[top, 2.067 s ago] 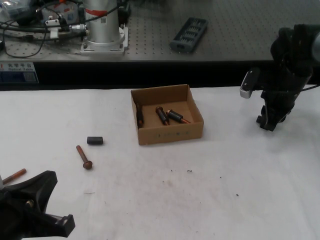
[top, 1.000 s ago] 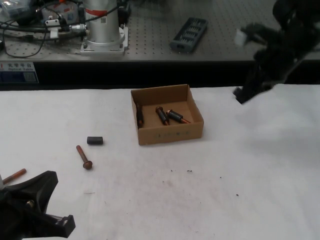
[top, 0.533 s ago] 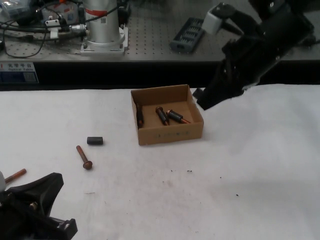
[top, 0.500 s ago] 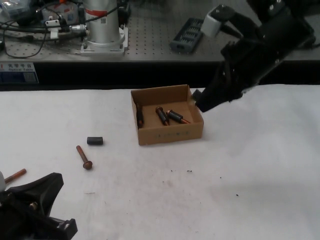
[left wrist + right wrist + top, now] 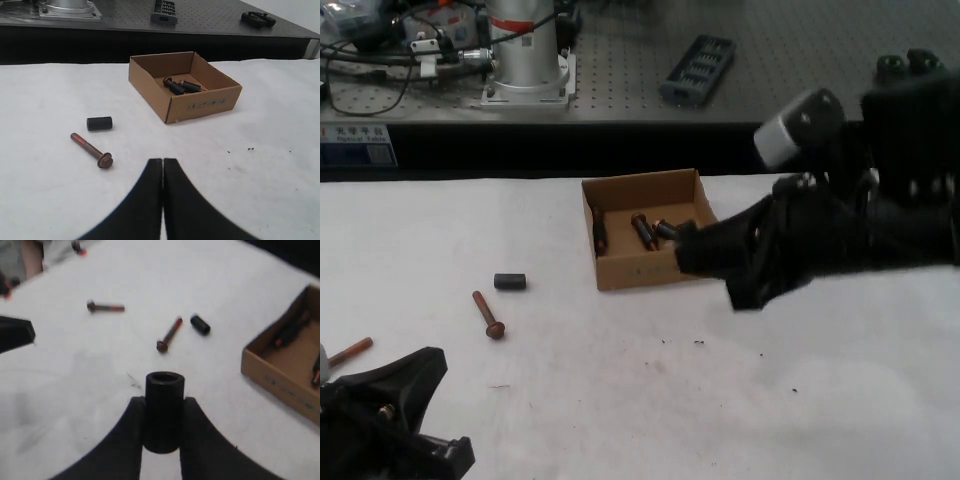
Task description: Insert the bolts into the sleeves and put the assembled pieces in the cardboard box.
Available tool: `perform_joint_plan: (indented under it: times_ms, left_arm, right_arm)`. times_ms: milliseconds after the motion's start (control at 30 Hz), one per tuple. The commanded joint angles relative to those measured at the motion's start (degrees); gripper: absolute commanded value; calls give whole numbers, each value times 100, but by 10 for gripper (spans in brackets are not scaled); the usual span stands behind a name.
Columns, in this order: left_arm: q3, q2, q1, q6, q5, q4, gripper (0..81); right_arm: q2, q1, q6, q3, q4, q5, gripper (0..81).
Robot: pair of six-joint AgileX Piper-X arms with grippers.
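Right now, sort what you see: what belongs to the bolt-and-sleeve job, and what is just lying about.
Job: cardboard box, assembled pieces inside it, loose sleeve, bolt beside it, second bolt, held sleeve in the right gripper.

Lying about: slotted black block, metal column base, cables.

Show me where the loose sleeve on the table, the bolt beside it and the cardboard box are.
loose sleeve [image 5: 99, 123], left wrist view, middle of its side.
bolt [image 5: 89, 147], left wrist view, middle of its shaft.
cardboard box [image 5: 205, 105], left wrist view, its near outer wall.
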Motion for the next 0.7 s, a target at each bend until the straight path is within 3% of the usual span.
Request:
perform_joint_plan:
  times_ms: [0, 100, 267, 533, 667]
  left_arm:
    - [-50, -51, -14, -338, 1, 19, 6]
    - [-267, -51, -14, -573, 218, 389, 6]
    - [-1079, -51, -14, -520, 436, 1855, 6]
    - [-2656, 307, -3, 151, 387, 3326, 6]
    - [-3558, 792, 141, 541, -349, 4661, 6]
  right_arm:
    - [-124, 178, 304, 397, -1237, 237, 66]
    - [-103, 479, 310, 934, -2446, 585, 66]
    - [-103, 714, -164, 1593, -3418, 1809, 66]
    - [-103, 713, -361, 2043, -4600, 1912, 66]
    - [-103, 713, -198, 2141, -4669, 2031, 66]
